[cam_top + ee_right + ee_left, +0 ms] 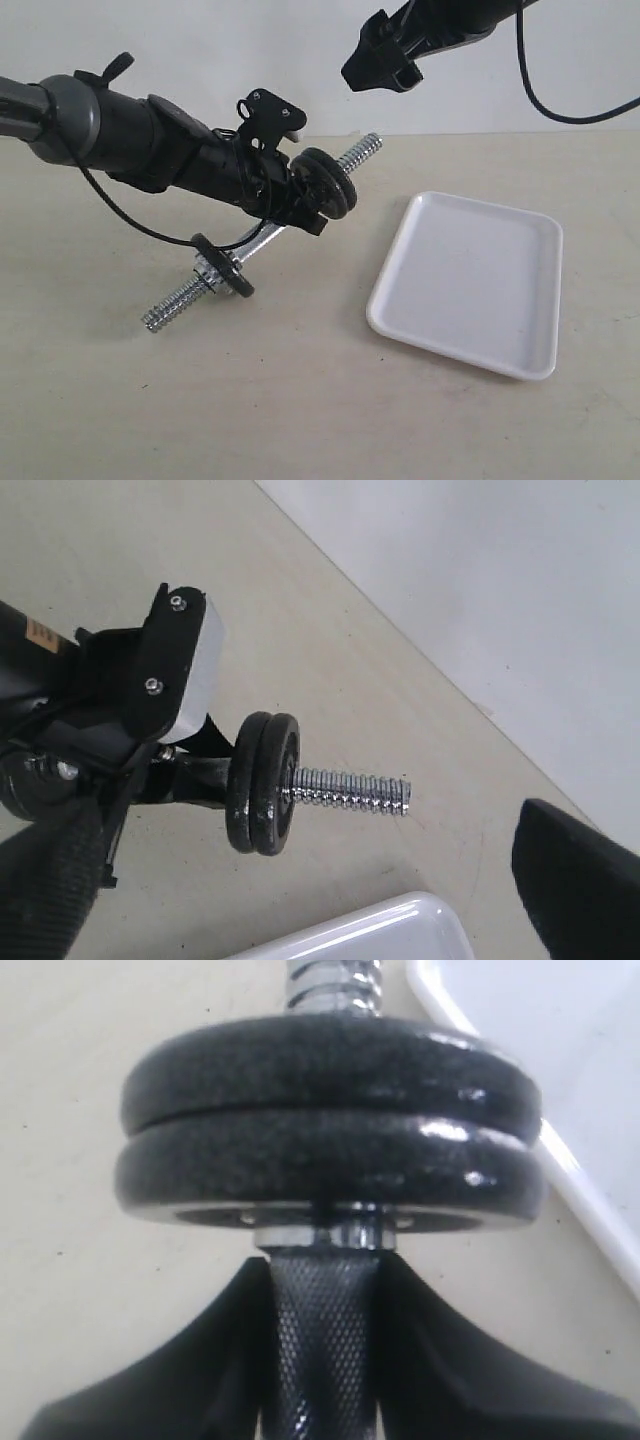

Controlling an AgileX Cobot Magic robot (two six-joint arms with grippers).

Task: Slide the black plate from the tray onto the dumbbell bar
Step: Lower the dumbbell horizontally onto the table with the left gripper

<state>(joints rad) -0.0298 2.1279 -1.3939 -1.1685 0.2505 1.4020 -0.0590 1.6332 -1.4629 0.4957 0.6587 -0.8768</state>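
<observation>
Left wrist view: left hand (320, 1285) clamps dumbbell bar (318, 1365), black plate (330, 1070) threaded just beyond it.

Two black plates (280, 770) — touching — sit on dumbbell bar (350, 790).

**Plate, Bar and Tray: Positions**

The black plate (283, 780) is seated on the dumbbell bar (265, 238), pressed flush against a second matching disc (243, 785). Threaded chrome projects beyond it. The bar is tilted, with this end raised. The glossy white tray (470, 280) lies flat on the tabletop (300, 400) nearby.
</observation>
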